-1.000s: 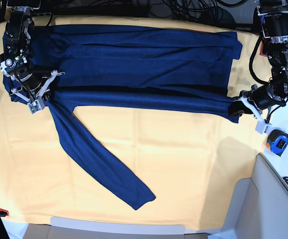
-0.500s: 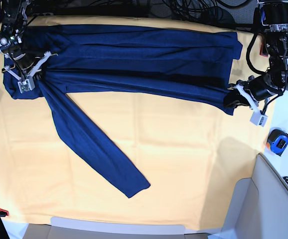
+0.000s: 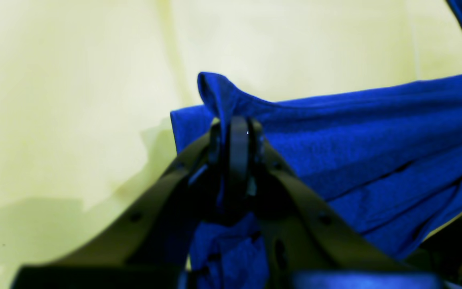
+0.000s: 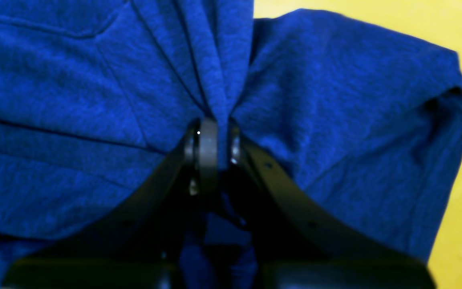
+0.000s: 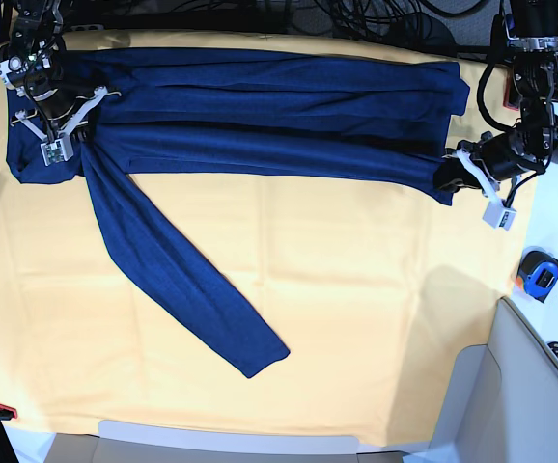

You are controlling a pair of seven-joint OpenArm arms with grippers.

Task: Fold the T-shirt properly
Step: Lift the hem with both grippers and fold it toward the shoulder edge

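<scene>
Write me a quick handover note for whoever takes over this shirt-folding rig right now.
Left tool: shut on the T-shirt, pinching a raised corner at the shirt's end on the base view's right.
Right tool: shut on the T-shirt, gathering a pleat of fabric at the opposite end.
The shirt lies stretched across the far part of the yellow cloth, its near long edge lifted between the two tools.
Done: the body looks narrowed lengthwise.
Left: one sleeve trails loose toward the near side and needs tucking in; the crosswise folds are not yet made.
A tape measure sits off the cloth, near the left arm.
</scene>
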